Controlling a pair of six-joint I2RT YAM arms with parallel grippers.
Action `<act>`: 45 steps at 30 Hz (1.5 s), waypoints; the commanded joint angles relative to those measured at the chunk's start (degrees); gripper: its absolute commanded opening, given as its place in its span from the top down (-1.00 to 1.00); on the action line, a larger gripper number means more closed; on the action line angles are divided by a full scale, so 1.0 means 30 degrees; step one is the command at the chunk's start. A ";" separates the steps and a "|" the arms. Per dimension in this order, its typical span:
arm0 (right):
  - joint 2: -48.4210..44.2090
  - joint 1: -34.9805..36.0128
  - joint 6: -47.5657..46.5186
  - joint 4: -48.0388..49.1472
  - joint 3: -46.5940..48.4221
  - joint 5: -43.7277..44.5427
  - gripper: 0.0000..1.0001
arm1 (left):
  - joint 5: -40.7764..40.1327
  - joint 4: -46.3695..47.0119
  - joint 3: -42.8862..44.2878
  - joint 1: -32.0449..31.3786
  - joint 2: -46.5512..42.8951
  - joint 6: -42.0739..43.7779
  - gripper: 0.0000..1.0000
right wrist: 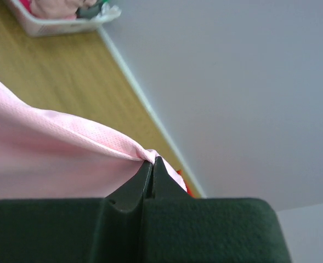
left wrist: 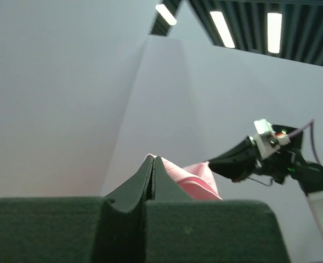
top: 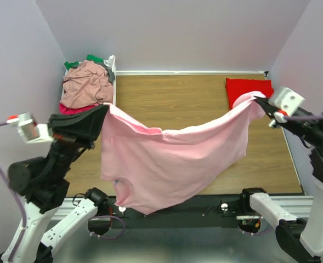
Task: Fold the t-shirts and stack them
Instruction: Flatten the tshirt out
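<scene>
While both arms are raised, the light pink tee [top: 166,159] hangs spread btwn them above the counter [top: 177,96], sagging in the middle like a hammock. Its bulk drapes down toward the near edge and covers the front-centre of the wood. The neck opening sits low on the left side, near the arm bases.

The left gripper [top: 102,108] has its jaws pressed together w/ a corner of the pink fabric pinched at the tips. The left wrist cam shows the cloth poking out just past the closed tips, w/ the other arm across from it. The right gripper [top: 259,99] is likewise clamped tight on the opposite corner. In the right wrist cam the fabric bunches into a fold right at the tips.

Around it:
- A white basket [top: 112,76] sits at the far-left corner, just beside the left gripper. It's heaped w/ a dusty rose tee [top: 87,82], a green tee [top: 71,64] peeking out behind it and a magenta tee [top: 71,108] showing at the front.
- A red tee [top: 248,87] lies flat at the far-right corner, directly under/behind the right gripper and partly hidden by the pink corner held there.
- Lavender walls [top: 177,33] close in on three sides, tight to both arms.

Can't tell if the lowest hem touches the counter.
</scene>
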 commanded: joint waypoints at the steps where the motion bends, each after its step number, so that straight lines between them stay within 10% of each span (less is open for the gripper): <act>1: 0.0064 -0.0043 0.1055 0.2289 -0.3687 -0.0116 0.99 | -0.5484 -0.0749 -0.2239 -0.0082 0.0303 -0.0481 1.00; 7: 0.2021 -0.0014 0.1468 0.6128 -0.9637 -0.0497 0.99 | -1.1235 0.1292 -0.6106 0.0325 0.3951 -0.1421 1.00; 13: 0.6700 -0.0014 0.2197 1.1282 -1.2977 0.0059 0.99 | -0.7668 0.4900 -0.6348 0.4160 1.1132 -0.3058 1.00; 25: 1.8574 0.0630 0.5713 1.5976 -0.8359 0.3071 0.99 | -0.6547 0.4818 0.2468 0.5923 2.4613 -0.1275 1.00; 37: 2.0136 0.0953 0.8090 1.6534 -0.4954 0.4455 0.99 | -0.5879 0.4083 0.5286 0.6217 2.6439 -0.0045 1.00; 45: 1.1565 0.0953 0.5484 1.3758 -0.8323 0.3635 0.99 | -0.3239 0.5959 0.0954 0.6217 1.8214 0.0512 1.00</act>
